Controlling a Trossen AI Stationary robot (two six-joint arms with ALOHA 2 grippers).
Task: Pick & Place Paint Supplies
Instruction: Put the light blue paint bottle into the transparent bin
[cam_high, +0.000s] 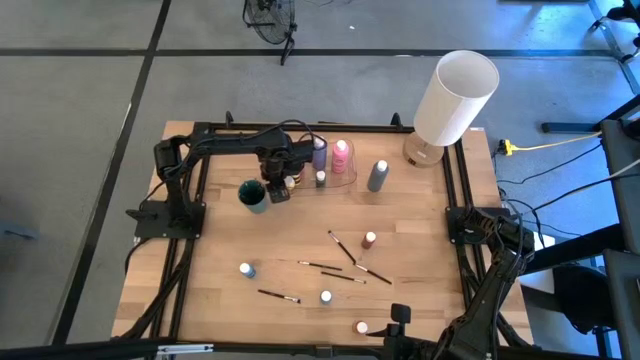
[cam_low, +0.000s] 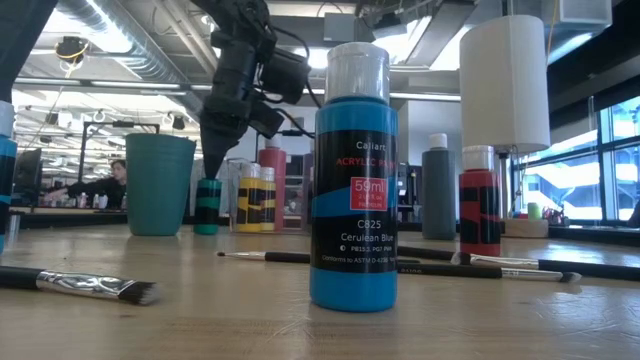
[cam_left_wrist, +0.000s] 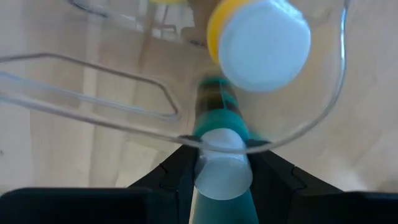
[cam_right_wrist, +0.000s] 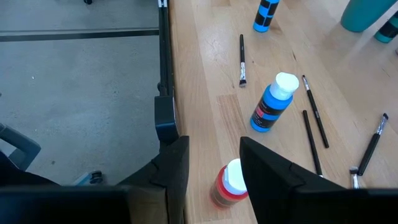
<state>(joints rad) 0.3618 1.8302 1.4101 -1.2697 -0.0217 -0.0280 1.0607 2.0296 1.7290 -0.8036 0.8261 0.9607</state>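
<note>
Nearest the low camera stands a blue bottle (cam_low: 352, 180). By the table's (cam_high: 420, 240) far edge, the left gripper (cam_left_wrist: 222, 167) clasps a green bottle (cam_left_wrist: 217, 118) beside the clear tray (cam_left_wrist: 323, 112); judging by this, placing it comes next, then release. The right gripper (cam_right_wrist: 214, 163) hangs parted over the near edge

At the far side of the desk (cam_high: 400, 230), a cup (cam_high: 253, 194) stands left of the left hand (cam_high: 277, 191), with a clear container (cam_high: 338, 170) of bottles to its right. A lone bottle (cam_high: 377, 176) stands right of that, and a lamp (cam_high: 452, 100) leans in the far right corner. Brushes (cam_high: 345, 250) and small bottles (cam_high: 247, 270) lie scattered nearer. The right hand (cam_high: 398, 318) sits at the near edge.
</note>
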